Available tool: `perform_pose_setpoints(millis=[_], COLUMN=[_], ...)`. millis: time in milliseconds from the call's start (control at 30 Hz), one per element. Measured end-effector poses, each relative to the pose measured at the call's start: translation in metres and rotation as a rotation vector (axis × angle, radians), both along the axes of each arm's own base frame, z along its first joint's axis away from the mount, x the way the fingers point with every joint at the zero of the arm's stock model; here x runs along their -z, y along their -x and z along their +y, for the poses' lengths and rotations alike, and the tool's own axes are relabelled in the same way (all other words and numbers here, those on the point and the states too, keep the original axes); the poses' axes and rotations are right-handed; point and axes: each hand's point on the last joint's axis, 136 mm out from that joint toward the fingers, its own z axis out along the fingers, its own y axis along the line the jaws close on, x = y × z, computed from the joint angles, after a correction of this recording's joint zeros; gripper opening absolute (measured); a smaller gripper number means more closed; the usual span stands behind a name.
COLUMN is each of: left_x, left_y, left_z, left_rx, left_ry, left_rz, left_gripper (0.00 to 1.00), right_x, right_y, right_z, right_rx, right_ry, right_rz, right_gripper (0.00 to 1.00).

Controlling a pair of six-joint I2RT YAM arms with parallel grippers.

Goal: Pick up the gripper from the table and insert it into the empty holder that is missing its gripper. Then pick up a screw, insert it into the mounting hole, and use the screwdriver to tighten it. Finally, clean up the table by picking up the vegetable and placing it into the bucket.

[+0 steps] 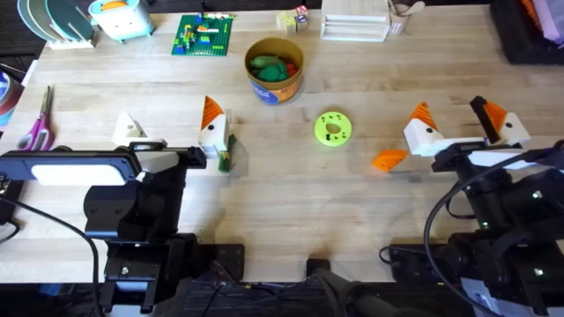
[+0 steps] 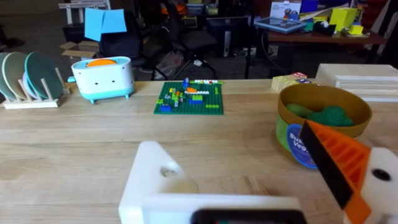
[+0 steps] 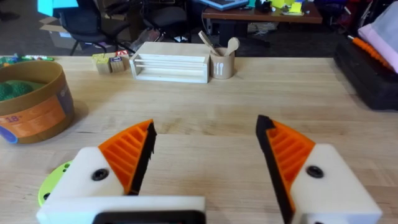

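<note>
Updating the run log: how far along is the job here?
Nothing looks done yet. The loose orange tip lies on the table beside the right end effector, which is open and empty. The holder on the open left end effector is bare white, with no tip fitted. The vegetable lies on the table, outside the bucket. Nothing is in hand; all steps remain.

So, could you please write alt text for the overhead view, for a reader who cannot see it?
On a wooden table, the left gripper has one bare white holder and one orange-tipped finger, while the right gripper has both orange tips. A loose orange gripper tip lies near the right arm, a dark-green vegetable by the left, and a tan bucket of toy food stands beyond a lime-green disc.
</note>
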Motion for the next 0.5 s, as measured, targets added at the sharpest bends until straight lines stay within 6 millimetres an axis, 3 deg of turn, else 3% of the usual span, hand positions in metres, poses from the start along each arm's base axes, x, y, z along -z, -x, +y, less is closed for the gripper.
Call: perform_pose_setpoints(millis=[233, 500], left_x=[0.012, -0.008], left_y=[0.000, 0.000], left_z=[0.000, 0.000], left_rx=[0.000, 0.000], left_ry=[-0.003, -0.003], left_rz=[0.047, -0.026], left_gripper=[0.992, 0.992], right_x=[0.003, 0.003], right_y=[0.000, 0.000], right_z=[-0.001, -0.001], right_rx=[0.004, 0.005], right_ry=[0.000, -0.004], right_rz=[0.015, 0.015], right_gripper=[0.990, 0.990])
